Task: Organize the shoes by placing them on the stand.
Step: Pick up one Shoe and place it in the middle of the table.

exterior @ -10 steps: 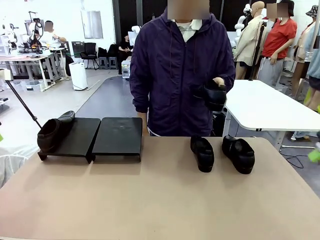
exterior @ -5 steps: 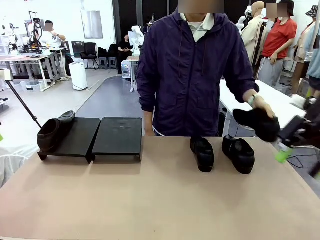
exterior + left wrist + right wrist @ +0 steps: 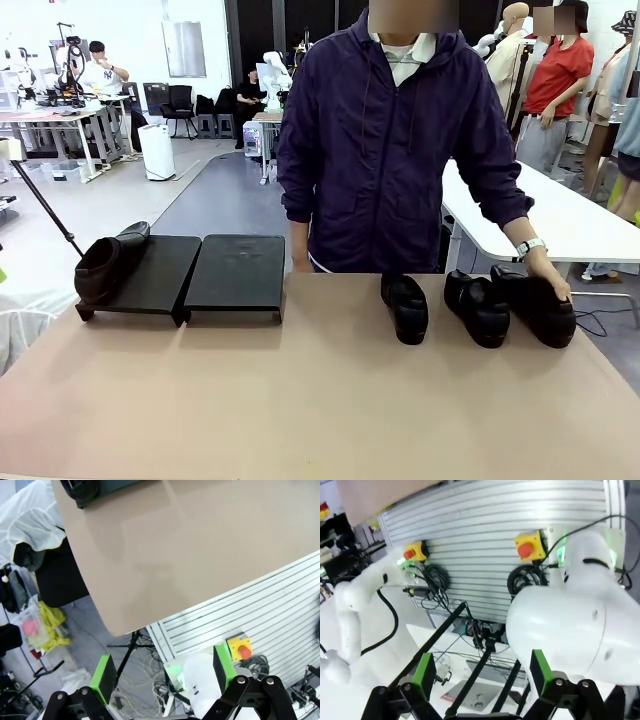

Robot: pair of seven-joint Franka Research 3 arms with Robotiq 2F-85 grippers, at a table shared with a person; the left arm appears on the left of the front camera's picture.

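Note:
One of the shoes (image 3: 104, 266) lies on the left platform of the stand (image 3: 155, 278), and the stand's right platform (image 3: 238, 272) is bare. Two more shoes (image 3: 405, 306) (image 3: 477, 307) sit on the tan table at the right. A person's hand (image 3: 548, 276) rests on another shoe (image 3: 542, 308) set beside them. In the left wrist view, my left gripper (image 3: 162, 672) stands open off the table's edge, and a shoe (image 3: 79, 489) on the stand shows at the top. My right gripper (image 3: 481, 672) is open too, facing a white arm (image 3: 570, 615).
The person in a purple jacket (image 3: 395, 150) stands at the far edge of the table (image 3: 320, 400). Below my left gripper are a slatted panel (image 3: 280, 615), cables and a red stop button (image 3: 244, 651). A white table (image 3: 560, 215) stands behind on the right.
The person has lowered the shoe from chest height to the table, beside the two on the right. The right gripper, seen at the front view's right edge half a second ago, has left it.

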